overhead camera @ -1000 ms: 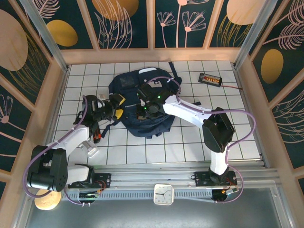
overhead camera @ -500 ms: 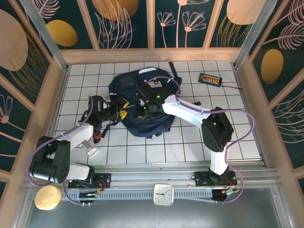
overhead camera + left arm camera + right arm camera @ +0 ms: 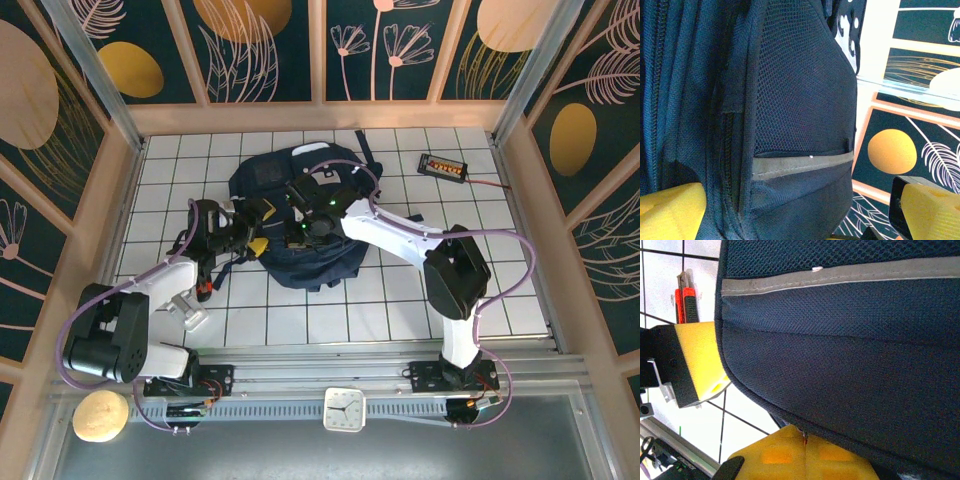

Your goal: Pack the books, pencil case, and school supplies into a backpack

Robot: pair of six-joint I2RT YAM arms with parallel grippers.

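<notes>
- Navy cloth is what both arms work on: the backpack (image 3: 262,180) lies flat on the far half of the white tiled table (image 3: 400,300).
- Wide open, the left gripper (image 3: 800,210) stands at the bag's left side. One yellow finger rests against the cloth and the other is well clear, with the mesh pocket (image 3: 800,85) and grey stripe (image 3: 800,165) between them.
- Closed tight, the right gripper (image 3: 804,440) sits at the bag's edge. Whether it pinches cloth, a zip pull or nothing cannot be told.
- The step, by judgement, is getting a hold on the bag so its mouth can be opened for packing.
- To do it well, the left gripper should reach further onto the side and close on a thick seam or fold. The thin mesh would stretch and slip.
- The right gripper should hold firm meanwhile, so the bag does not drag across the tiles.
- What is inside the bag is hidden by its cloth; the mesh pocket looks flat, likely empty.
- Just beside the bag's left side, a red and black tool (image 3: 684,300) lies on the tiles.
</notes>
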